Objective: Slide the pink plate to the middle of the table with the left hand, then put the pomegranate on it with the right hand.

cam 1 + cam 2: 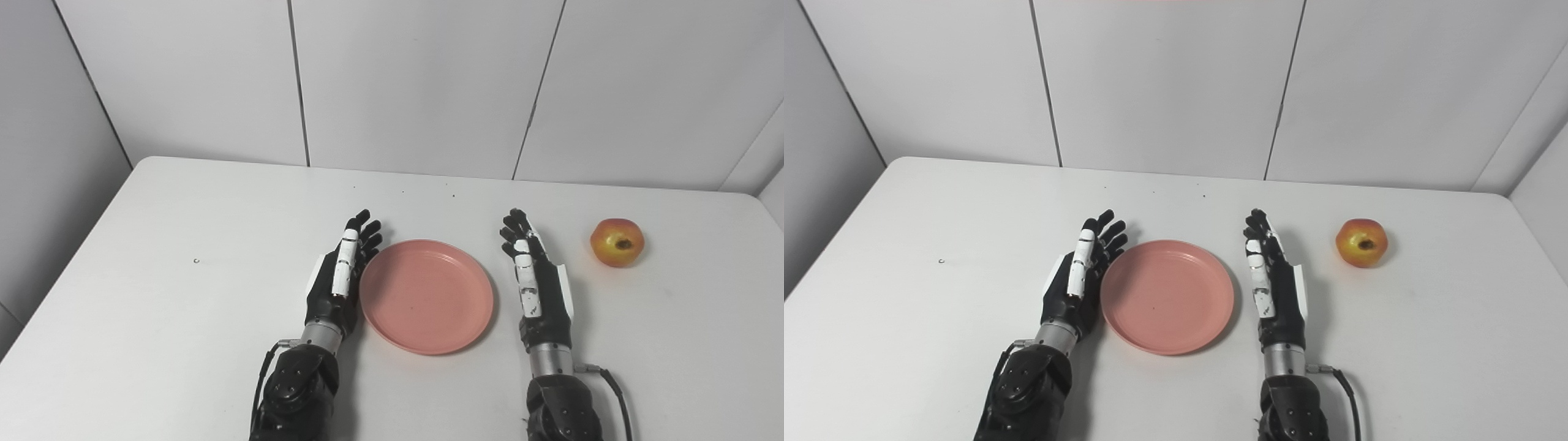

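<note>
The pink plate (426, 296) lies flat near the middle of the white table (153, 294), between my two hands. My left hand (343, 275) rests edge-on right against the plate's left rim, fingers straight and apart, holding nothing. My right hand (534, 280) stands edge-on a little to the right of the plate, open and empty, apart from its rim. The pomegranate (617, 242), red and yellow, sits on the table to the right of my right hand, beyond its fingertips.
Grey wall panels (416, 86) stand behind the table's far edge. A tiny speck (196, 261) lies on the table's left part. A cable (615, 386) runs from my right wrist.
</note>
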